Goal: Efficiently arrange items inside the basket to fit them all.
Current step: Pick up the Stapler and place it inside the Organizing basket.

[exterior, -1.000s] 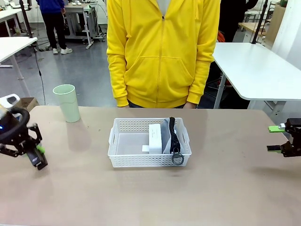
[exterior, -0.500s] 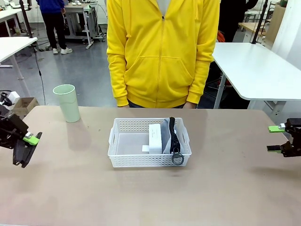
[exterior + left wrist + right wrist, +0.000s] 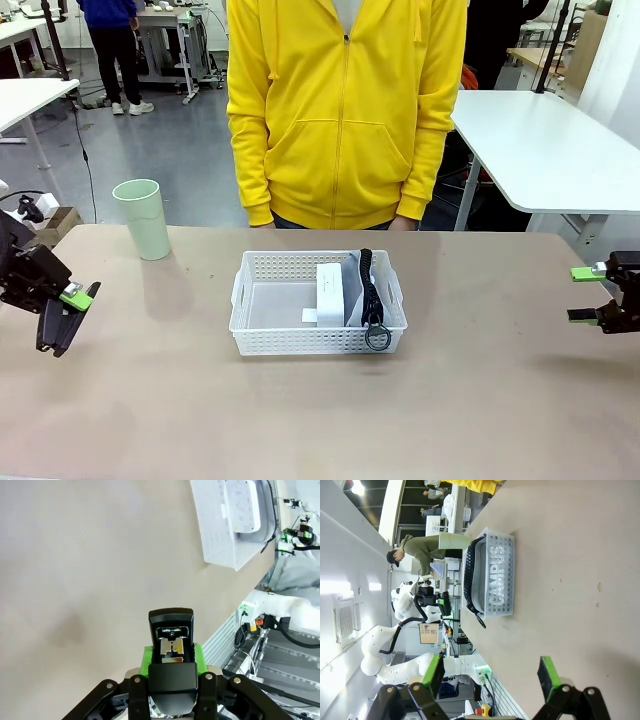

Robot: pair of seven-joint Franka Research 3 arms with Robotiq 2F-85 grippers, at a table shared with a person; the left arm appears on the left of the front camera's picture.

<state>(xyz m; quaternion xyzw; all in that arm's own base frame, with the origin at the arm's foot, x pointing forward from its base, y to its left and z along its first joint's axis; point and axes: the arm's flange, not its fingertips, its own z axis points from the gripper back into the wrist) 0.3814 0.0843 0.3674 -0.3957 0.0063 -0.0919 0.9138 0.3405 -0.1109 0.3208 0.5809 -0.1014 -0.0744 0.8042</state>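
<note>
Left claw [image 3: 62, 308] clamped on black stapler [image 3: 171, 622], low over counter [image 3: 200, 400], well left of white lattice plastic basket [image 3: 300, 340]. Right claw [image 3: 583, 294] wide, empty. White boxy device [image 3: 330, 290] and grey pouch [image 3: 353, 275] stand at basket's right; I'd stand stapler tight against them, saving room for pale green tumbler [image 3: 141, 218].

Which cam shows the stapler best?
Left wrist view: the stapler sits close and centred, clamped in the left gripper. Front view: a small dark shape at far left. Right wrist view: too far off to tell.
</note>
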